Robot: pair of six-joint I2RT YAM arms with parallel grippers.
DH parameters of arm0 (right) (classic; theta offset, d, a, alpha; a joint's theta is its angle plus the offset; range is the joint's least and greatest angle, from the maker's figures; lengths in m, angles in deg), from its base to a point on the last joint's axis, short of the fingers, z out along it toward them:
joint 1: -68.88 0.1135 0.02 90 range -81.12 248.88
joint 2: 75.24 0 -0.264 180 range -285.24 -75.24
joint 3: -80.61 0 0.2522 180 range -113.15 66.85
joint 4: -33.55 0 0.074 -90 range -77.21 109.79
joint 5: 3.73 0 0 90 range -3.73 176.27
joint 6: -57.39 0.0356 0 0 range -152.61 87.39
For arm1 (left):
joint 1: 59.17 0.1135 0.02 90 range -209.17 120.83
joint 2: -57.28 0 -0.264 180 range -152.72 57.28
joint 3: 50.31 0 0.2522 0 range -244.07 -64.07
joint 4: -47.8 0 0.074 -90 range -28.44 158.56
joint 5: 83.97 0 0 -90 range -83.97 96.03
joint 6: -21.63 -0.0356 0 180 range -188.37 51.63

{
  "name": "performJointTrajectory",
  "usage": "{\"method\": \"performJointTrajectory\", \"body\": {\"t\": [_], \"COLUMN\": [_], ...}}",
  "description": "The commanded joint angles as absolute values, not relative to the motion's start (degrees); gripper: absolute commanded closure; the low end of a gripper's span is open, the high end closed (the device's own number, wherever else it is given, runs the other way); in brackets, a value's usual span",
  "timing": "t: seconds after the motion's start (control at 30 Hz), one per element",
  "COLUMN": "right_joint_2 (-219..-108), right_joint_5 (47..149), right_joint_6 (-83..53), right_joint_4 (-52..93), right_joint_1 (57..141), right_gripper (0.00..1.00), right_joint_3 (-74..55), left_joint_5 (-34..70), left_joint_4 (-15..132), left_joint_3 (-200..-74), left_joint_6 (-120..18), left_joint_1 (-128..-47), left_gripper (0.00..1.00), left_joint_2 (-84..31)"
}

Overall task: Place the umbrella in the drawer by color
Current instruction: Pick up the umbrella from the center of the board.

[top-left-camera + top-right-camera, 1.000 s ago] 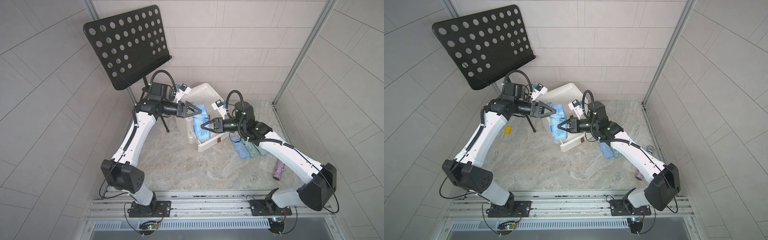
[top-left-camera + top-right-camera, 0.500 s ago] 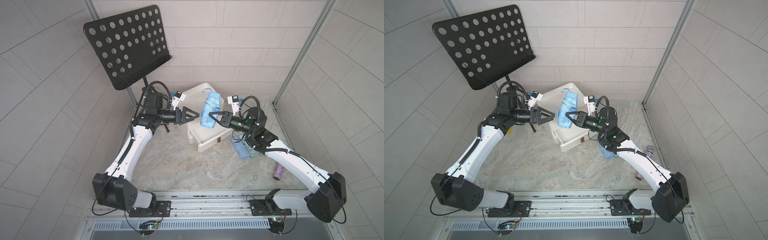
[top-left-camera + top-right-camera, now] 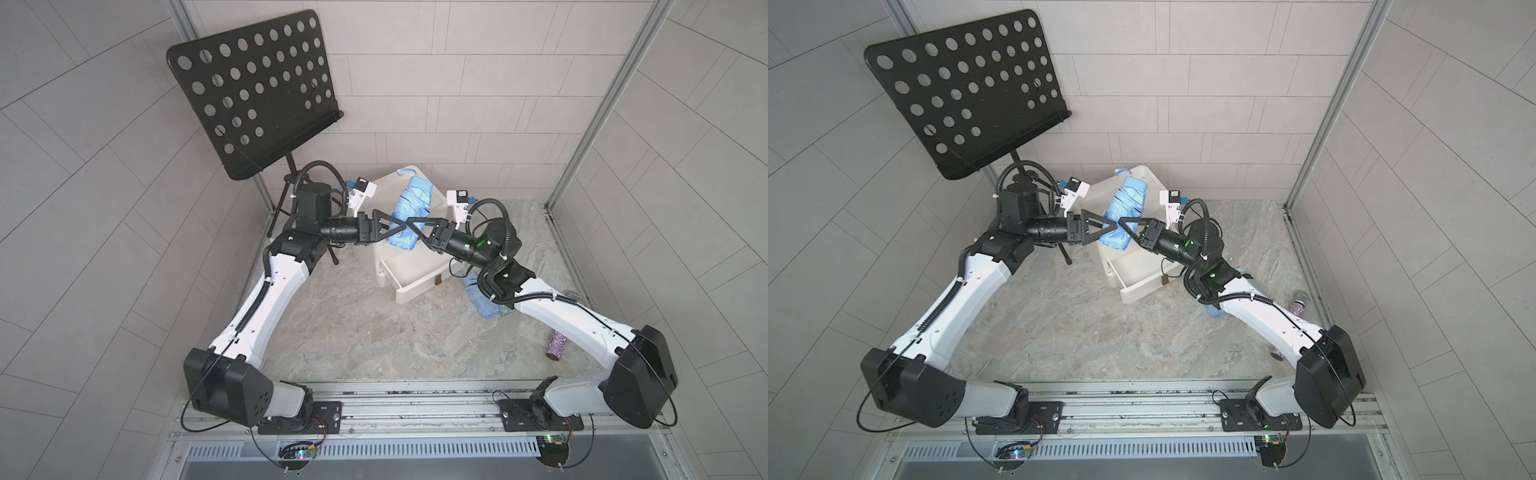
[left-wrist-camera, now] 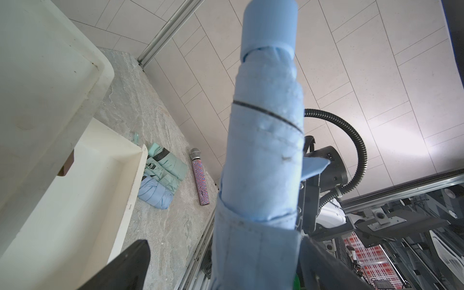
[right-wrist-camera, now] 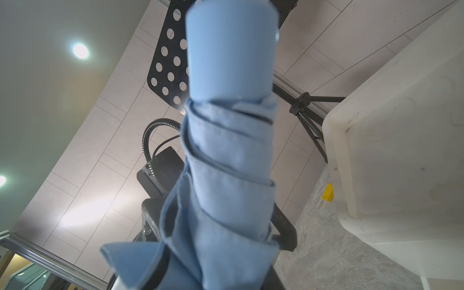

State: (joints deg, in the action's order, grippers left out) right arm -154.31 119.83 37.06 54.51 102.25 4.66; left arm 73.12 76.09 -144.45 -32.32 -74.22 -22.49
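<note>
Top views both show the blue umbrella (image 3: 411, 199) held steeply upright above the white drawer unit (image 3: 417, 292), the right gripper (image 3: 417, 227) clamped on its lower part; the left gripper (image 3: 395, 224), jaws spread wide, straddles it without gripping.

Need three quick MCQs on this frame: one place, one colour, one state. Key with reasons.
1. Where is the glitter microphone?
A) inside the drawer
B) on the tabletop beside the folded umbrellas
C) held in the air

2. What colour is the umbrella in the right gripper?
A) mint green
B) red
C) light blue

3. The white drawer is:
A) pulled open
B) pushed shut
C) lifted out

Key:
1 B, in the left wrist view it lies on the marble next to the folded umbrellas.
2 C, its blue fabric shows in every view.
3 A, its tray juts out from the unit in both top views.
</note>
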Motion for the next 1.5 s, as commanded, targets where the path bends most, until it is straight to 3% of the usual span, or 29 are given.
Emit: {"method": "performJointTrajectory", "body": {"t": [0.0,0.2,0.37,0.57,0.77,0.93,1.0,1.47], "right_joint_2": [-153.80,-154.24,-154.69,-154.51,-153.39,-151.51,-150.75,-148.23], "right_joint_5": [119.05,119.05,118.90,118.43,118.16,119.67,120.76,124.14], "right_joint_6": [38.45,38.58,39.00,38.86,36.65,31.83,30.07,25.37], "right_joint_4": [61.27,61.32,61.96,61.91,58.66,51.96,49.25,40.65], "right_joint_1": [102.37,102.46,102.46,102.46,102.37,102.04,101.69,97.76], "right_gripper": [0.75,0.75,0.75,0.73,0.61,0.30,0.24,0.22], "right_joint_3": [2.41,2.16,2.02,2.58,2.30,1.03,0.26,-1.23], "left_joint_5": [72.92,72.72,72.81,73.21,74.68,77.04,78.09,85.29], "left_joint_4": [73.47,72.03,71.85,70.97,70.27,70.90,71.97,82.34], "left_joint_3": [-145.38,-143.49,-143.00,-142.90,-143.41,-145.05,-145.91,-151.16], "left_joint_6": [-31.65,-31.38,-31.37,-30.70,-30.00,-30.12,-30.58,-37.21], "left_joint_1": [-74.68,-75.50,-75.98,-75.94,-75.96,-75.86,-75.88,-75.89], "left_gripper": [0.02,0.28,0.39,0.64,0.88,0.92,0.92,0.92], "left_joint_2": [-21.21,-20.51,-20.59,-20.27,-20.80,-21.59,-22.14,-24.62]}}
